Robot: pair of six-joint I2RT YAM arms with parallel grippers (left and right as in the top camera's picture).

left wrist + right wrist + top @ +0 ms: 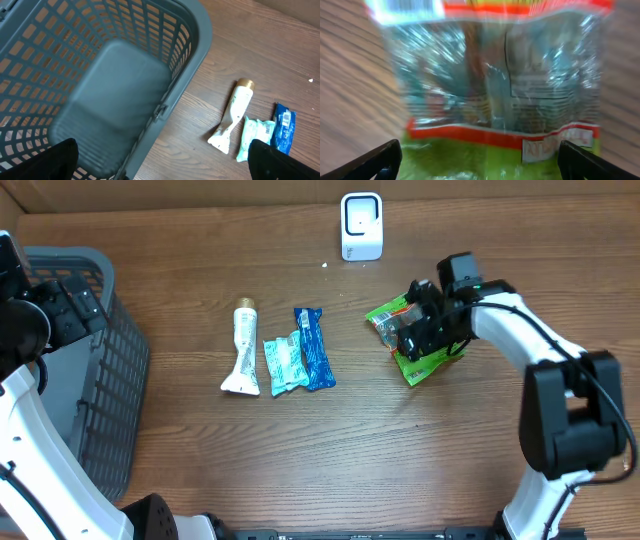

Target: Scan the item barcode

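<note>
**Overhead view**
- Table: brown wood-grain top. Everything listed below except the grippers lies on it.
- Basket: grey, lattice-walled, at your left edge.
- Left gripper: poised over the basket, well apart from the goods. You cannot judge its jaws from up here.
- Scanner: small white unit, upright at the back edge, near centre.
- Tube, teal packet, blue packet: a row at mid-table, left to right. The two packets touch.
- Green snack bag: your task item. It lies flat to the right of the row, nearer you than the scanner and well apart from it.
- Right gripper: directly above the bag, hiding its middle.

**Left wrist view**
- Left fingers: two dark tips at the bottom corners, spread wide with nothing between them.
- The basket's floor and lattice walls fill the left of the frame.
- The tube, teal packet and blue packet lie on bare wood to the right of the basket.

**Right wrist view**
- Right fingers: one tip at each bottom corner, jaws fully spread and clamping nothing.
- The bag fills the frame, and the picture is blurred. You can make out a crinkled clear window, a red band, green below it and a small white label. The print is unreadable.
- You cannot tell whether the tips touch the film.
</note>
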